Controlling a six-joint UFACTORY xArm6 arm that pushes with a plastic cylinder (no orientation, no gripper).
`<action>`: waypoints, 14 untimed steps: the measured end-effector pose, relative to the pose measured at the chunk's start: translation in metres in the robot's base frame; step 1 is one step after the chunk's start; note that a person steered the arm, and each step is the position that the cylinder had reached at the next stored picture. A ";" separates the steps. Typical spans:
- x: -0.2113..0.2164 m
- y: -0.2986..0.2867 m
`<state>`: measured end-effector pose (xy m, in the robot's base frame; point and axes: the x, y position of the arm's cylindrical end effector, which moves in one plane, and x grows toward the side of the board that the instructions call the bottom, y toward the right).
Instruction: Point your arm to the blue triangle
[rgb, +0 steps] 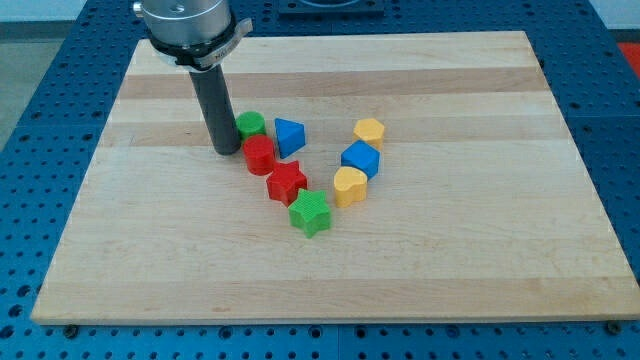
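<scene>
1. My tip (224, 150), the lower end of the straight dark rod, stood on the pale wooden board (480, 260). The arm carried no pincer, so there was nothing to spread or press together; it could only push or point.
2. The task's thing, the blue plastic triangle (289, 136), lay to the view's right of my tip and very slightly toward the view's top, near but not touching it.
3. Between them sat the green plastic round block (251, 124), just beside the rod, and the red plastic round block (260, 155), just beside my tip toward the view's right; whether either touched the rod I could not tell.
4. Farther toward the view's bottom right of my tip lay the red plastic star (287, 183) and the green plastic star (310, 213).
5. Well to the view's right were the yellow plastic block (369, 131), the blue plastic cube (361, 159) and the yellow plastic heart (350, 185).
6. I judged the pointing nearly done: the tip probably stopped short because the green and red round blocks barred a straight approach without shoving them into the triangle.
</scene>
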<state>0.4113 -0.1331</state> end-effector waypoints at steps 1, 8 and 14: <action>0.001 -0.014; -0.046 0.099; -0.015 0.116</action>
<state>0.3967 -0.0175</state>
